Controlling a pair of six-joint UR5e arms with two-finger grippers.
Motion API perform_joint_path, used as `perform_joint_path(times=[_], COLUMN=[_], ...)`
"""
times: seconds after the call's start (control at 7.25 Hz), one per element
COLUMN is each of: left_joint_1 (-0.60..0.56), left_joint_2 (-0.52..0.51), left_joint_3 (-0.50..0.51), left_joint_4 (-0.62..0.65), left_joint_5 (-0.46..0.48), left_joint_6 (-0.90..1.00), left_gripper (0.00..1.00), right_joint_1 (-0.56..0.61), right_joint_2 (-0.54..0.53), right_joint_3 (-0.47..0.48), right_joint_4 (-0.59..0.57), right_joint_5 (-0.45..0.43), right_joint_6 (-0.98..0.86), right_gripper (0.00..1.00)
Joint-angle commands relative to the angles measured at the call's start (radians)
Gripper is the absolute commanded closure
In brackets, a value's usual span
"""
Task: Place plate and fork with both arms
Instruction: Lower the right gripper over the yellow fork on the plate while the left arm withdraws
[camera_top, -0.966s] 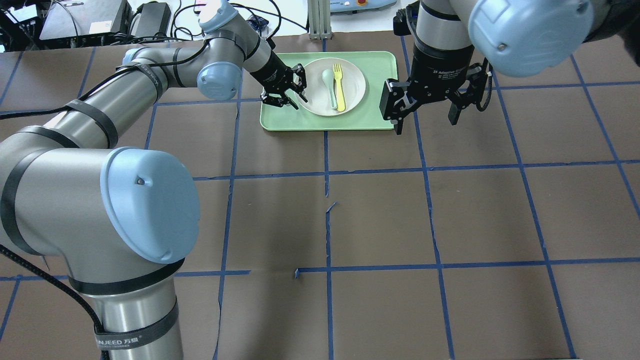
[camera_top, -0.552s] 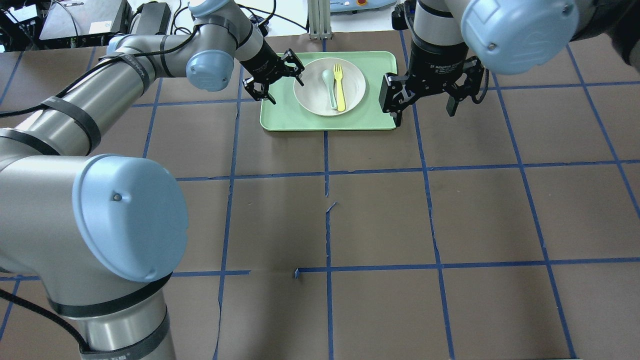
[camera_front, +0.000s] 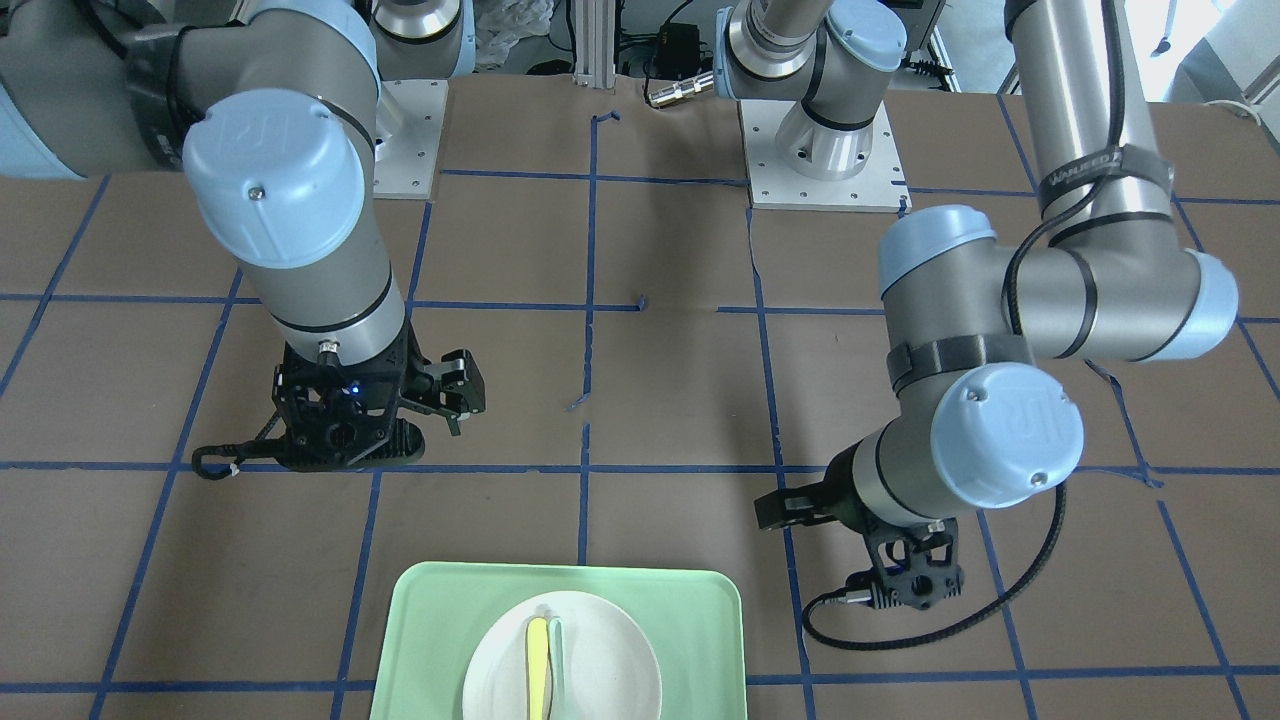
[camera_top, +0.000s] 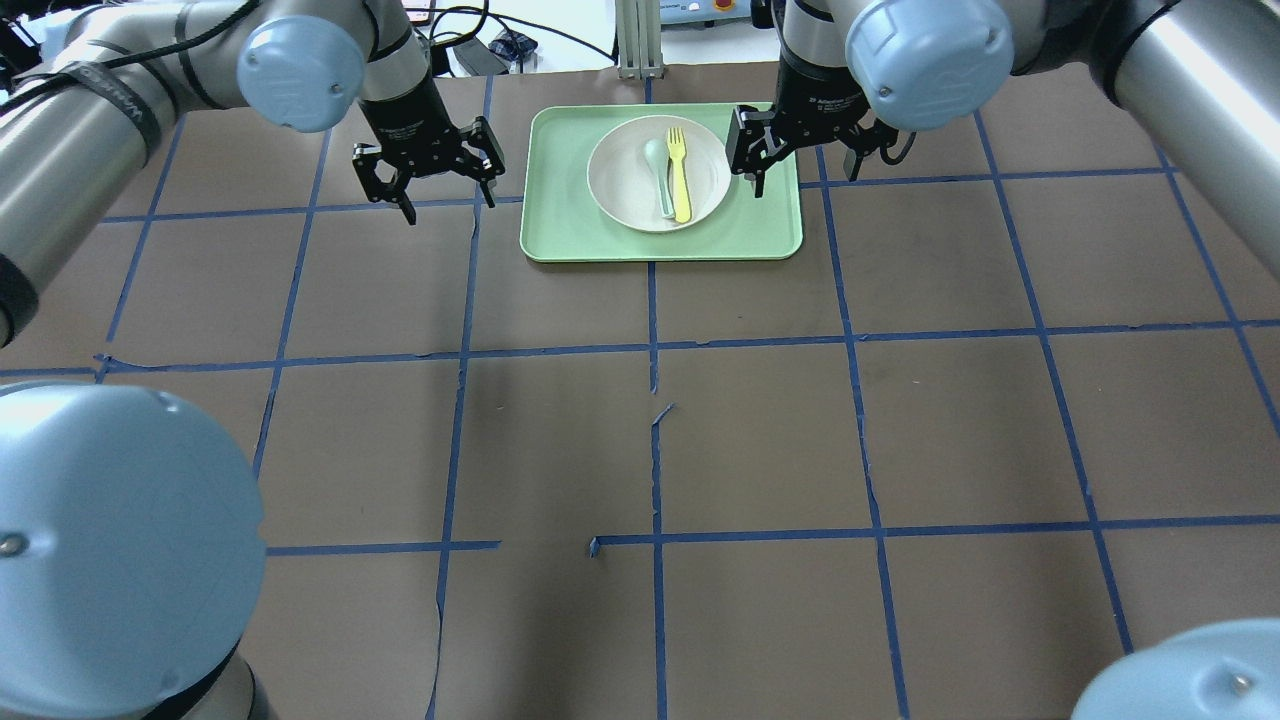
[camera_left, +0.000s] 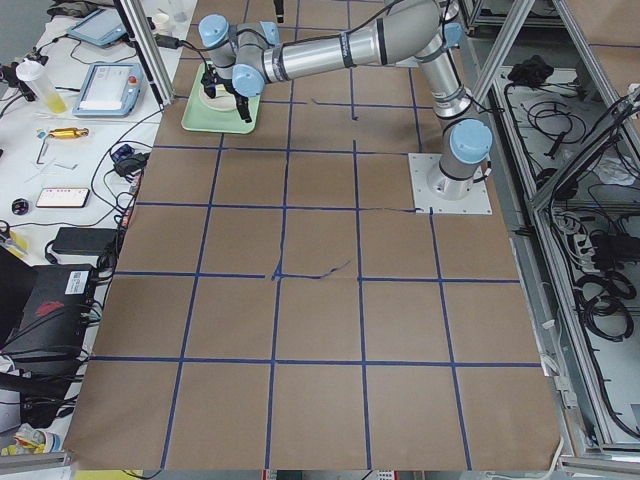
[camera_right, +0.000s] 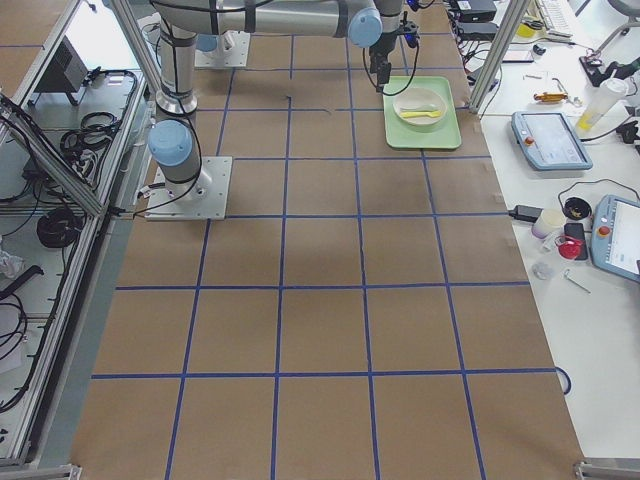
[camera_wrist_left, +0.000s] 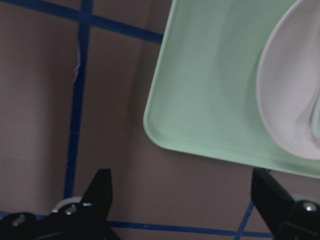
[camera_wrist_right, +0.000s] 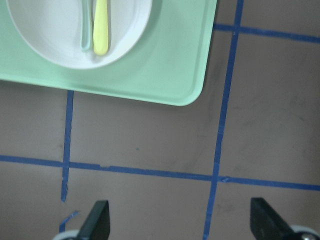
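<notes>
Currently | left gripper (camera_top: 450, 205) is hovering left of the green tray (camera_top: 570, 235), fingers spread, empty | right gripper (camera_top: 805, 170) is hovering at its right side, likewise spread | plate (camera_top: 620, 190) is sitting on the tray, yellow fork (camera_top: 680, 185) and spoon (camera_top: 660, 170) lying in it | left is backing away after letting go at the plate, only the right is moving in

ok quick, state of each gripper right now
Left gripper: open, holding nothing.
Right gripper: open, holding nothing.
</notes>
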Motion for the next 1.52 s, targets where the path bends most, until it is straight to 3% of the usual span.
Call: perform_joint_path(times=[0.0, 0.14, 0.28, 0.55, 0.69, 1.38], left_joint_1=[0.049, 0.051, 0.051, 0.051, 0.051, 0.049], left_joint_2=[0.094, 0.105, 0.11, 0.124, 0.128, 0.131], left_joint_3=[-0.103, -0.123, -0.142, -0.185, -0.199, -0.225], left_joint_4=[-0.021, -0.007, -0.003, -0.001, 0.012, 0.052], left_joint_5=[0.025, 0.023, 0.023, 0.023, 0.023, 0.023], left_joint_6=[0.079, 0.079, 0.079, 0.079, 0.078, 0.078], left_gripper=[0.0, 0.0, 0.0, 0.0, 0.0, 0.0], right_joint_1=[0.002, 0.003, 0.005, 0.02, 0.034, 0.043], right_joint_2=[0.121, 0.146, 0.168, 0.314, 0.376, 0.493], right_joint_3=[-0.013, -0.013, -0.027, -0.175, -0.236, -0.332], right_joint_4=[-0.21, -0.231, -0.263, -0.267, -0.267, -0.293], right_joint_5=[0.037, 0.077, 0.106, 0.108, 0.117, 0.152], right_joint_6=[0.025, 0.027, 0.047, 0.108, 0.145, 0.193], right_gripper=[0.12, 0.39, 0.41, 0.52, 0.45, 0.46])
